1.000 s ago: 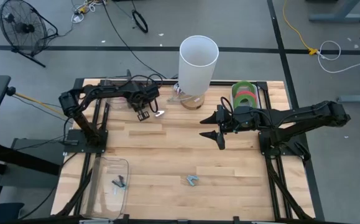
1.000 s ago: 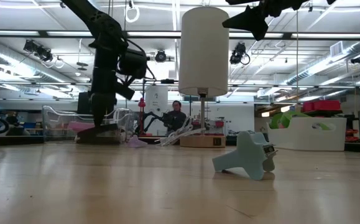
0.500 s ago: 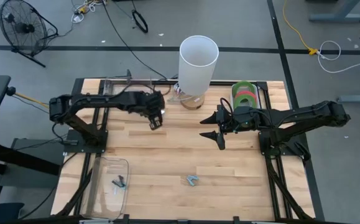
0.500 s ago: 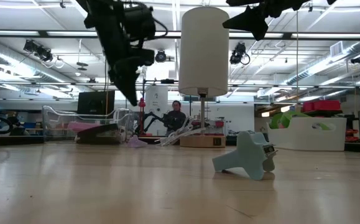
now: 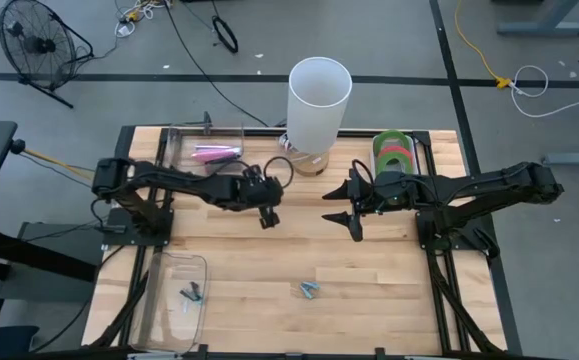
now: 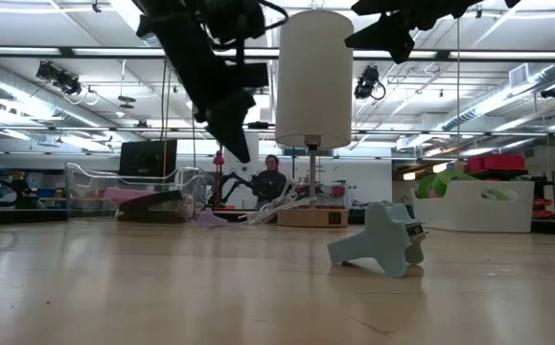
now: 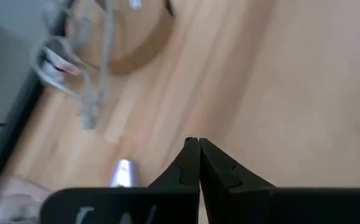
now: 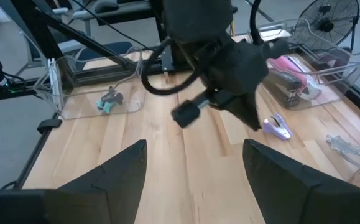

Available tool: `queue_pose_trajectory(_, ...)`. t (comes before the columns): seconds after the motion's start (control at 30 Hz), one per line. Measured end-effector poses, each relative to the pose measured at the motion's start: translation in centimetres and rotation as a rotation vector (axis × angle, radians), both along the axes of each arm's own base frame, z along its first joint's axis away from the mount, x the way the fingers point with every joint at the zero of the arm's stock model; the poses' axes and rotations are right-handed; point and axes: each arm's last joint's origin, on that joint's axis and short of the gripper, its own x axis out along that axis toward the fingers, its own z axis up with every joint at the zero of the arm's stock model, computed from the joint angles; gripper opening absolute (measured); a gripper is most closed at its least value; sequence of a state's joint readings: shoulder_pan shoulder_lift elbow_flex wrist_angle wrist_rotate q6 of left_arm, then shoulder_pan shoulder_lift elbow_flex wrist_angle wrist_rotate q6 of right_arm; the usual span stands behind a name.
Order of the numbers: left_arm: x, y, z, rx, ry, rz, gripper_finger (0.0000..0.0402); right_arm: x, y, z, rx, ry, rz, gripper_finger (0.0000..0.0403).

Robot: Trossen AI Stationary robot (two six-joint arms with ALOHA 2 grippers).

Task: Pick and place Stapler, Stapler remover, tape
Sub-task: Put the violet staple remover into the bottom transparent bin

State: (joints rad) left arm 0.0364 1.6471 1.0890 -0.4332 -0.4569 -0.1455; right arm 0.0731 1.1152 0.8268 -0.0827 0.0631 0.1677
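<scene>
A light blue stapler remover (image 5: 310,290) (image 6: 382,240) lies on the table near its front edge. A pink stapler (image 5: 214,153) (image 8: 291,81) lies in a clear tray at the far left. Green and red tape rings (image 5: 394,152) lie in a white container at the far right. A small purple remover (image 8: 278,127) (image 7: 124,171) lies on the table by the lamp. My left gripper (image 5: 267,218) (image 7: 198,152) is shut and empty, held above the table's middle. My right gripper (image 5: 341,208) (image 8: 192,180) is open and empty, held high right of it.
A tall white lamp (image 5: 319,100) stands on a wooden base at the far middle, with a cord (image 7: 89,106) lying beside it. A clear bin (image 5: 174,295) at the near left holds a teal remover (image 8: 111,99). Bare wood lies between the two grippers.
My left gripper has gone from the clear tray at the far left toward the table's middle and slightly toward its near edge, rising as it went. The pink stapler stays in the tray and now shows uncovered. My right arm has kept still.
</scene>
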Motion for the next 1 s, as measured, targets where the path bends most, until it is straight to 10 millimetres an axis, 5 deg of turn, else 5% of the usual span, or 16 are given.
queue_pose_trajectory(0.33, 3.7, 2.0, -1.3, 0.083, 0.113, 0.018, 0.0007, 0.0, 0.0, -0.1, -0.012, 0.014, 0.005, 0.0263)
queue_pose_trajectory(0.53, 3.7, 3.9, -1.3, 0.131, 0.217, 0.068, 0.0022, -0.1, 0.0, -0.2, -0.025, 0.028, 0.013, 0.0263)
queue_pose_trajectory(1.0, 2.6, 5.6, -0.4, 0.045, 0.354, 0.07, 0.0253, -1.3, 0.0, -2.1, -0.061, 0.254, 0.057, 0.0263)
